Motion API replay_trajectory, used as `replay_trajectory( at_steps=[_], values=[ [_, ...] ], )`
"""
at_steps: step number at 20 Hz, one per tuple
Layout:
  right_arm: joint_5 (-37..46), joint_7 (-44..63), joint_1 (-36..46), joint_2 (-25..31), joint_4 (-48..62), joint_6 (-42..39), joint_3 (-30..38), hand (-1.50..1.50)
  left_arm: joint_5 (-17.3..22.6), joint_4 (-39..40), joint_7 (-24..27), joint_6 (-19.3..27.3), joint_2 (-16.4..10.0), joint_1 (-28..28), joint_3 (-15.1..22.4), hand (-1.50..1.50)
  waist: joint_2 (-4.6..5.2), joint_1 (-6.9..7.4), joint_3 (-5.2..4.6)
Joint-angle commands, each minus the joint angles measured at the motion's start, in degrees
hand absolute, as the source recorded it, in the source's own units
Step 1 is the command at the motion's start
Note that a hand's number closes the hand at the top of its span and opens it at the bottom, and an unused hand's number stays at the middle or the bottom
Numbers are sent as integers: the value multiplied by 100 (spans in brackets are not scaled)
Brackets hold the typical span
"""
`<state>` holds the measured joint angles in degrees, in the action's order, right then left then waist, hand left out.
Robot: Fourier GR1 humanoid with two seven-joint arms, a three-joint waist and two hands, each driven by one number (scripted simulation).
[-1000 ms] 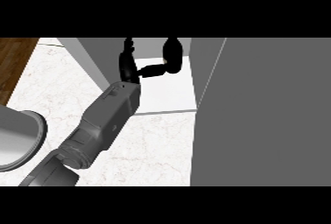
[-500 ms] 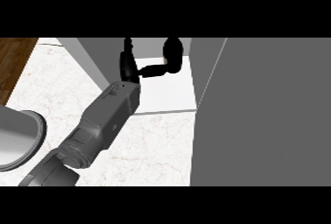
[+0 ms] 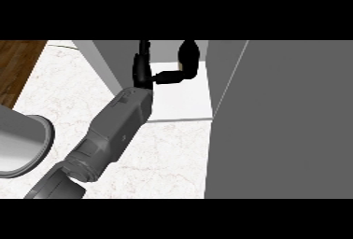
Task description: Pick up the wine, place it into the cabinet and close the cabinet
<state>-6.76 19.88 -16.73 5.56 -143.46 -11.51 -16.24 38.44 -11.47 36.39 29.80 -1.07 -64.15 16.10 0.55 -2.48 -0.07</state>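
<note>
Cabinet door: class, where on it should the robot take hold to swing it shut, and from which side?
Probably the free edge of the door, nearest the robot, reached from the right so a push swings it left over the opening. It stands open as a flat panel; no handle shows. The left hand is inside the cabinet.

Your left hand (image 3: pixel 143 74) is up inside the open cabinet (image 3: pixel 102 63), over its white floor (image 3: pixel 183 100), with the grey forearm (image 3: pixel 114 133) slanting in from the bottom left across the marble counter (image 3: pixel 172 158). Fingers (image 3: pixel 142 58) point straight up and the thumb (image 3: pixel 169 77) sticks out to the right. There's a dark rounded bit (image 3: pixel 187 51) above the thumb's end, and honestly can't tell what it is. The big grey door (image 3: pixel 289 121) fills the right side, and some grey rounded thing (image 3: pixel 21 144) sits at the left edge.
</note>
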Motion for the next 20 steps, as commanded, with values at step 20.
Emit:
replay_trajectory(
  at_steps=[20],
  values=[
    [-246, 750, 3, 126, -1097, 418, -89, -150, -391, -3955, -657, -84, -260, 2187, 641, -150, -115, 344, 6]
  ],
)
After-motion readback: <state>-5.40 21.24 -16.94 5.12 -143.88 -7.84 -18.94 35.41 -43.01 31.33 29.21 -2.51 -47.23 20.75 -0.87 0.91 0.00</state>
